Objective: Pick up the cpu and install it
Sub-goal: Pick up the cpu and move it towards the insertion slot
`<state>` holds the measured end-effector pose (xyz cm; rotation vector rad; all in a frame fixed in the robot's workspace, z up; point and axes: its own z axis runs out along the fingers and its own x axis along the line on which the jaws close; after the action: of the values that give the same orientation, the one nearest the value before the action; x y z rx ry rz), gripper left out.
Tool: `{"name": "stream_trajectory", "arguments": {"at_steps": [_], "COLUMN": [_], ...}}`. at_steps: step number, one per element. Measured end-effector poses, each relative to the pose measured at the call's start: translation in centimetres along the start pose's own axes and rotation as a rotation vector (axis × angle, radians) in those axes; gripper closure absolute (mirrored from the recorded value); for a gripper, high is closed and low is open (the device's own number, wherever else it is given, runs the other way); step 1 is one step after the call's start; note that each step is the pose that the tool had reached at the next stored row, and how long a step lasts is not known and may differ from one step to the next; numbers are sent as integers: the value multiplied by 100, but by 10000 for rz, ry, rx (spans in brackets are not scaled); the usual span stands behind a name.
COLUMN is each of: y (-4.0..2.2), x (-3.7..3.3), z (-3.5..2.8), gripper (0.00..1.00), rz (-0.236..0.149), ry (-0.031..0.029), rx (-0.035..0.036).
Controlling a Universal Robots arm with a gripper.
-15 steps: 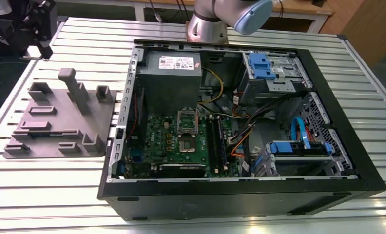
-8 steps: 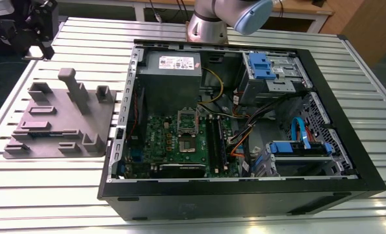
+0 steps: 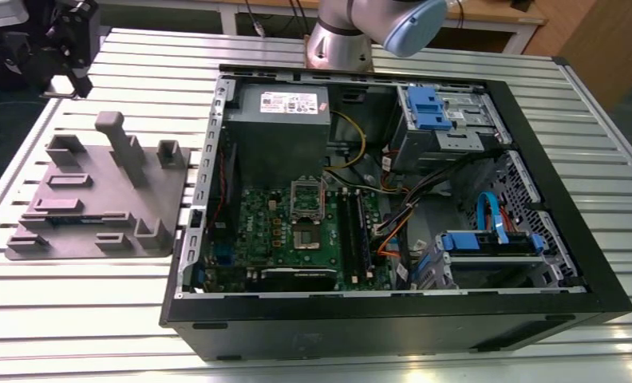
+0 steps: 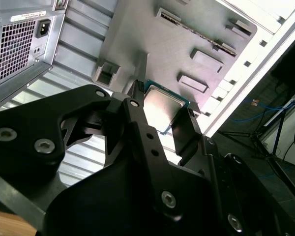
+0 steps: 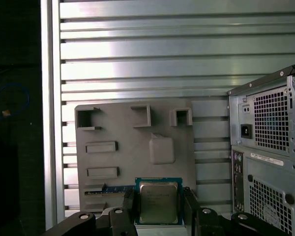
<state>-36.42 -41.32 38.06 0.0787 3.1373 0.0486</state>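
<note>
- Far left in the exterior view: a grey tray sits on the slatted metal table, at roughly 9 o'clock from the open PC case. A memory stick lies in one of its slots.
- The gripper has its fingers pinched in on two opposite edges of the cpu, so it's holding the chip. The silvery top faces the camera in both wrist views, and the chip is up off the tray, which sits behind it.
- The arm comes in at the top left in the exterior view, just behind the tray.
- Inside the case there's a green motherboard with the socket near its middle, and the power supply at 12 o'clock from that.
- Right side of the case: blue drive brackets, one at about 2 o'clock from the socket and another near 3.
</note>
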Motion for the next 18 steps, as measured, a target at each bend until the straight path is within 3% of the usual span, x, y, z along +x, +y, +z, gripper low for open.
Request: {"name": "stream_trajectory", "arguments": {"at_steps": [7, 18], "y": [3, 4], "x": [-53, -79], "z": [0, 0], "gripper": [53, 53], "rz": [1, 0], "ry": [1, 1], "rx": [1, 0]}}
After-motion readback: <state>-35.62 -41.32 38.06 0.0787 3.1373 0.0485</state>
